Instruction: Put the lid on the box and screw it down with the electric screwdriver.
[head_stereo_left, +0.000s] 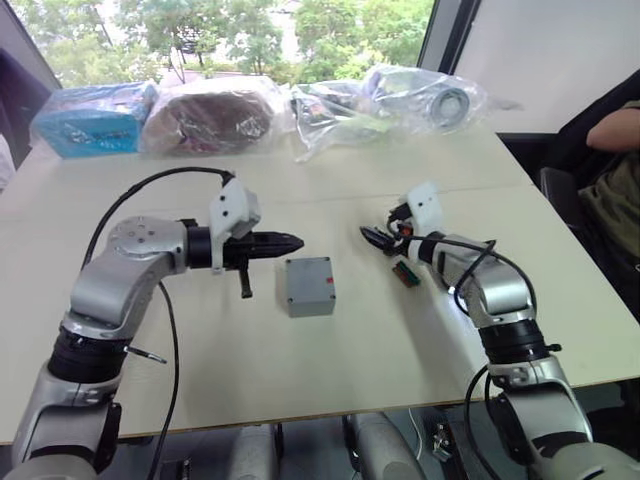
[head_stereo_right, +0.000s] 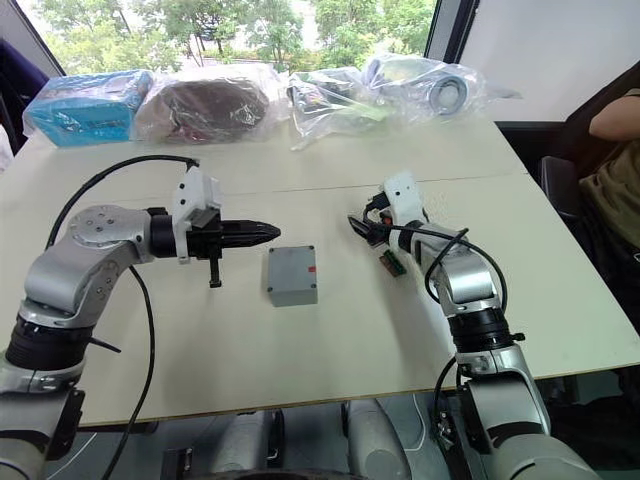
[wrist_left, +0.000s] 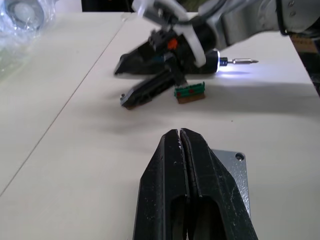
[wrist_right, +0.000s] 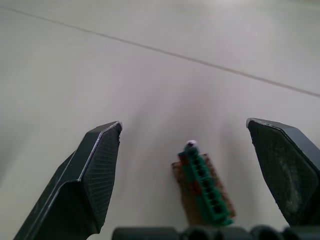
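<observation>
The grey box (head_stereo_left: 312, 303) stands mid-table, a small red mark on its side. The flat lid (head_stereo_left: 305, 272) lies on top of it, and one corner screw hole shows in the left wrist view. My left gripper (head_stereo_left: 297, 242) hovers just left of the box, shut and holding nothing. My right gripper (head_stereo_left: 375, 240) is open, low over the table to the right of the box, and a green connector block (wrist_right: 204, 185) lies between its fingers, untouched. The electric screwdriver (wrist_left: 240, 61) lies under my right wrist. Its metal bit and white light show, and its body is mostly hidden.
Plastic-wrapped items line the table's far edge: a blue package (head_stereo_left: 90, 118), a dark brown bundle (head_stereo_left: 210, 118) and clear bags (head_stereo_left: 400, 100). A person's arm (head_stereo_left: 615, 130) rests beyond the table's right side. A seam crosses the tabletop (head_stereo_left: 330, 195).
</observation>
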